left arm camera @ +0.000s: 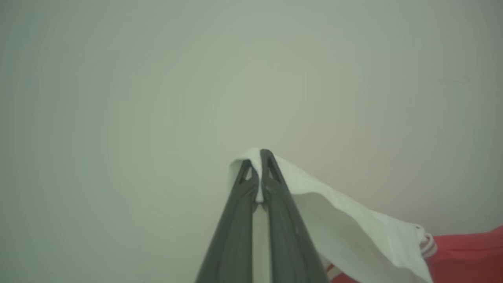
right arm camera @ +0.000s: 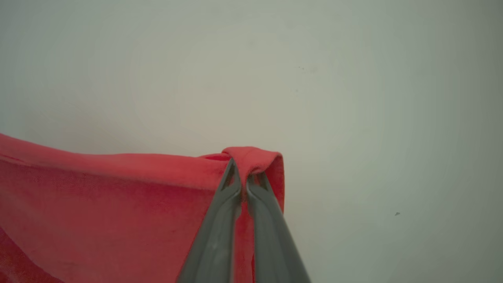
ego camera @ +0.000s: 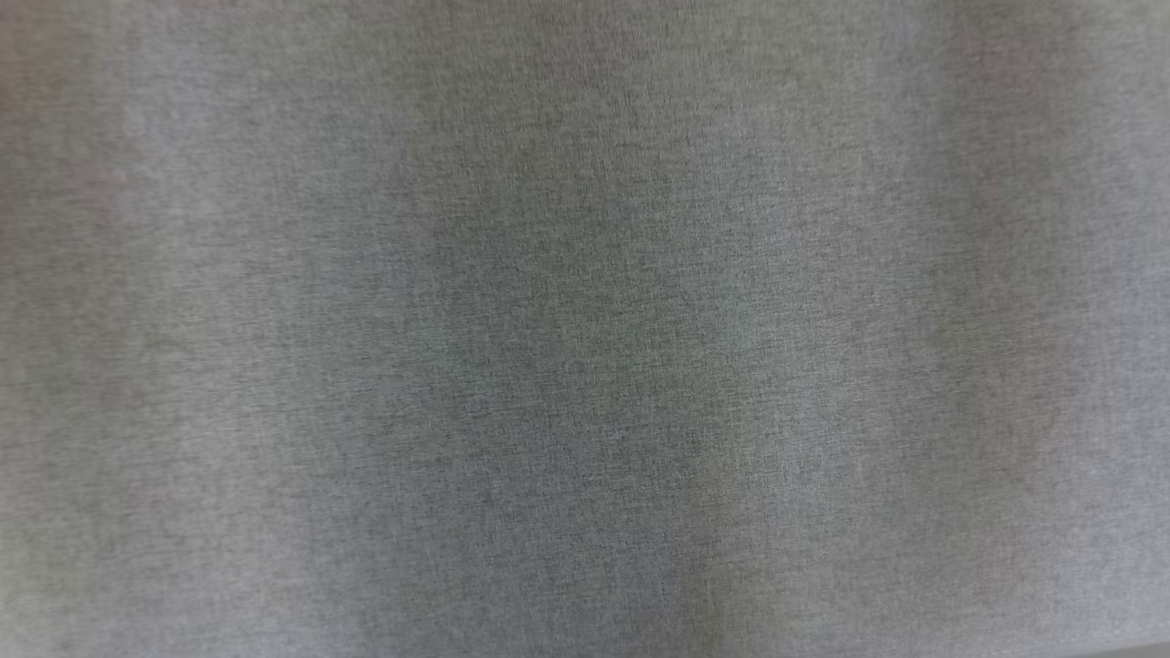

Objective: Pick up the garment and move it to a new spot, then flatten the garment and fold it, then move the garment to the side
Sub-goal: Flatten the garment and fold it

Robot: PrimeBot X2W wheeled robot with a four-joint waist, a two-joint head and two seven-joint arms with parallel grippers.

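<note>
The garment is red with a white part and red-and-white striped trim. In the left wrist view my left gripper (left arm camera: pixel 257 157) is shut on a fold of the garment's white cloth (left arm camera: pixel 353 224), which trails away to the lower right into the red cloth (left arm camera: pixel 467 251). In the right wrist view my right gripper (right arm camera: pixel 245 173) is shut on a folded edge of the red garment (right arm camera: pixel 98 204). From there the cloth stretches left in a taut line and hangs below it.
Behind both grippers lies a plain pale surface (left arm camera: pixel 118 98), also seen in the right wrist view (right arm camera: pixel 373 118), with a few tiny dark specks. The head view looks closely onto a grey woven fabric (ego camera: pixel 585 329); I cannot tell what it belongs to.
</note>
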